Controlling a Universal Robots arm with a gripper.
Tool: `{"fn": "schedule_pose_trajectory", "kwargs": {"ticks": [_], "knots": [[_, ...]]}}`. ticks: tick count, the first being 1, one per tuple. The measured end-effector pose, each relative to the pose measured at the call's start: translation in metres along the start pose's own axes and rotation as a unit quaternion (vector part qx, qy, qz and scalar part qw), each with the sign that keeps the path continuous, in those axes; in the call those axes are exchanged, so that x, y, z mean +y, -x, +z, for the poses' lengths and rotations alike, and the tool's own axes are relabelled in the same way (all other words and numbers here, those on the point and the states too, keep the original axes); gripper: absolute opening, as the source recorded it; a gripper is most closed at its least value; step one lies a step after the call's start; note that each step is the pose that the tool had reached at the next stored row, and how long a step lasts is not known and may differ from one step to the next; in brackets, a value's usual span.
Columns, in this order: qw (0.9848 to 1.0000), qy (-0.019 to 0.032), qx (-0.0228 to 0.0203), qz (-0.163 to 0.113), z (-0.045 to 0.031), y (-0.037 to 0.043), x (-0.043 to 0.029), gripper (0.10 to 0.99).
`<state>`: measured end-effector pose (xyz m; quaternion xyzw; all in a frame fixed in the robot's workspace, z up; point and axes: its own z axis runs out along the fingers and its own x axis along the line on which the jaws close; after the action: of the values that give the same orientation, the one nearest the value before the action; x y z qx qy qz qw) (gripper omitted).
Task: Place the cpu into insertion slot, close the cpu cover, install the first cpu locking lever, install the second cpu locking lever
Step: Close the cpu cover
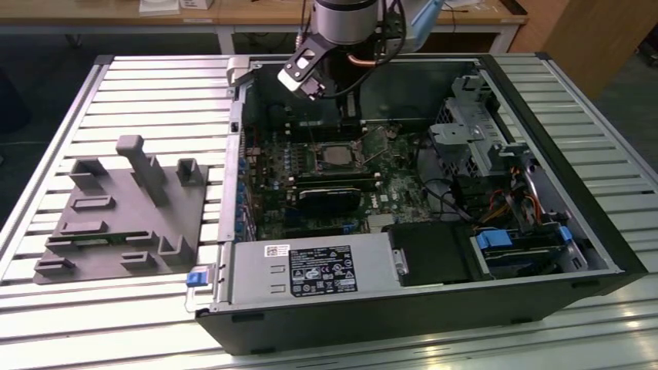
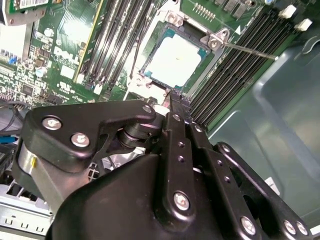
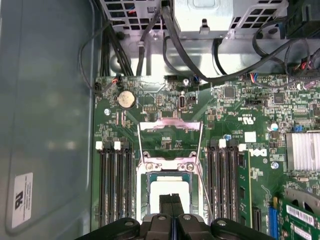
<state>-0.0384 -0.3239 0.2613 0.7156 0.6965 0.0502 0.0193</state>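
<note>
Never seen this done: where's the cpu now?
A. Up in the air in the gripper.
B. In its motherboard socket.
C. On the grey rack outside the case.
B: in both wrist views the cpu lies flat inside the insertion slot, within its silvery rim.

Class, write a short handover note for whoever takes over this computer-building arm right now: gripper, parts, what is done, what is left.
Gripper: shut and empty, hanging over the chip.
Chip: lying in the socket.
Cover: flipped open, off the socket.
Done: chip placed.
Left: close the cover and fasten both levers. One lever rod sticks out free beside the socket.
</note>
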Motion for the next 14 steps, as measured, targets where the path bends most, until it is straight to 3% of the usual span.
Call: {"fn": "schedule_pose_trajectory", "kwargs": {"ticks": [14], "knots": [[1.0000, 0.0000, 0.0000, 0.000, 0.0017, -0.0004, 0.0172, 0.106]]}}
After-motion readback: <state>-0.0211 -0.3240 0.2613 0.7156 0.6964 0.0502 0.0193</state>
